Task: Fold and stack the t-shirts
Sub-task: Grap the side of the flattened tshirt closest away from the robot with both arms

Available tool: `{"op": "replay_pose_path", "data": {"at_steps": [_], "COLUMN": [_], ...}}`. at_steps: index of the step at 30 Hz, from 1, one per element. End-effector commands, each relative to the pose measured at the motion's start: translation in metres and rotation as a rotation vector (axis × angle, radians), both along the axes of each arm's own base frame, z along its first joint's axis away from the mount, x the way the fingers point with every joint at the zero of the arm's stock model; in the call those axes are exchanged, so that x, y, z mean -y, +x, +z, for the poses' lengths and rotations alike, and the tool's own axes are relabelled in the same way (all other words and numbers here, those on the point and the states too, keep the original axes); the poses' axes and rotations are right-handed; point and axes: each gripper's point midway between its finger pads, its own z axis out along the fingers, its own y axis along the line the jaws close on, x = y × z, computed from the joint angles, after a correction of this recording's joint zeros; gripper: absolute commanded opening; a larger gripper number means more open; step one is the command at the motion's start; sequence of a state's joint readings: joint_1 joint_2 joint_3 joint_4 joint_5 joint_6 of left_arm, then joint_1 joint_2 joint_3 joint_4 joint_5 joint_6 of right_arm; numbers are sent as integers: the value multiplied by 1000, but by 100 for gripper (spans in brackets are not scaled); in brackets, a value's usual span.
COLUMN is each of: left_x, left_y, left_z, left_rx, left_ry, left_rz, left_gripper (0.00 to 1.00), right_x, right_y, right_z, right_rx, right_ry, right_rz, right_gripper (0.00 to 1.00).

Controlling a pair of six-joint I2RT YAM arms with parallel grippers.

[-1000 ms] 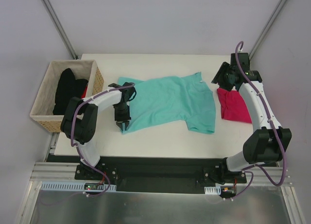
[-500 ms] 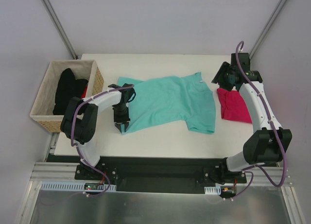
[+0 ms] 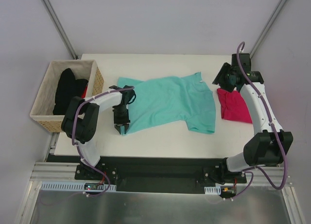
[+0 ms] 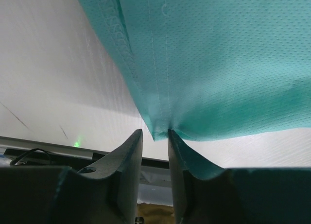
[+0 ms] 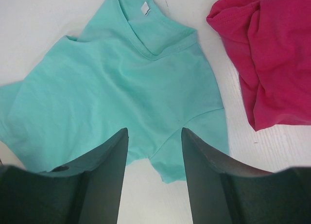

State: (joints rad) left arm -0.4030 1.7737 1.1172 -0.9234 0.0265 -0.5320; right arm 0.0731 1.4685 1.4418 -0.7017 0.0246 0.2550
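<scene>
Step in hand, by the look of it: taking up the teal-green t-shirt (image 3: pixel 170 100) for its first fold. Spread across the middle of the surface (image 3: pixel 160 141), collar toward the right, hem toward the left, somewhat skewed and creased. Just beside its right sleeve, not touching: magenta-pink t-shirt (image 3: pixel 235 105), bunched into a rough fold.

Left hand (image 3: pixel 121 127) low at the near hem corner. Fingers drawn close with only a slit between them, the very tip of the hem corner at the mouth of that slit in the wrist view. Cannot tell whether nipped or merely touched.

Right hand (image 3: pixel 221 78) raised above the far right, over the collar end. Fingers well apart, holding nothing.

To do this well:
- Push the left fingers further onto the corner before lifting, so as to take both layers and not just the seam tip. Otherwise likely to slip free.
- Bring the right hand down to a matching edge so the cloth lifts evenly.
- Carry low and taut, and lay edge to edge.
- Keep clear of the pink shirt.

Tan woven basket (image 3: pixel 98 80) just beside the surface's left edge. Inside: black cloth (image 3: pixel 65 90) heaped up, with a sliver of red (image 3: pixel 85 90) beside it. Too bunched to count pieces.
</scene>
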Motion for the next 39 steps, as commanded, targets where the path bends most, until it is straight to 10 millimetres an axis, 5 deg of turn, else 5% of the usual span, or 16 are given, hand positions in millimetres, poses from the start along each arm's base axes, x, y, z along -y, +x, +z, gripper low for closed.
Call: {"op": "replay_pose_path", "data": {"at_steps": [1, 6, 17, 21, 25, 30, 33, 39], "left_x": [6, 11, 18, 19, 20, 19, 17, 16], "left_y": [-7, -6, 3, 5, 10, 13, 15, 22], "left_z": [-3, -9, -10, -7, -2, 1, 5, 15], "left_rx": [-37, -49, -37, -28, -14, -6, 7, 46], "left_ry": [-8, -12, -36, -38, -36, -29, -18, -10], "left_rz": [-7, -25, -34, -33, -32, -37, -38, -35], "left_gripper": [32, 41, 34, 20, 18, 0, 0, 0], "right_x": [4, 5, 2, 1, 1, 1, 8, 15], "right_y": [-8, -9, -2, 1, 1, -5, -18, -58], "right_z": [22, 24, 26, 24, 17, -11, -38, -103], "right_rx": [46, 46, 44, 42, 23, -51, -108, -239], "right_ry": [-9, -13, -3, 4, 3, -7, -42, -91], "right_rz": [-26, -28, -26, -20, -20, -25, -62, -111], "right_gripper": [51, 51, 52, 51, 52, 43, 26, 25]}}
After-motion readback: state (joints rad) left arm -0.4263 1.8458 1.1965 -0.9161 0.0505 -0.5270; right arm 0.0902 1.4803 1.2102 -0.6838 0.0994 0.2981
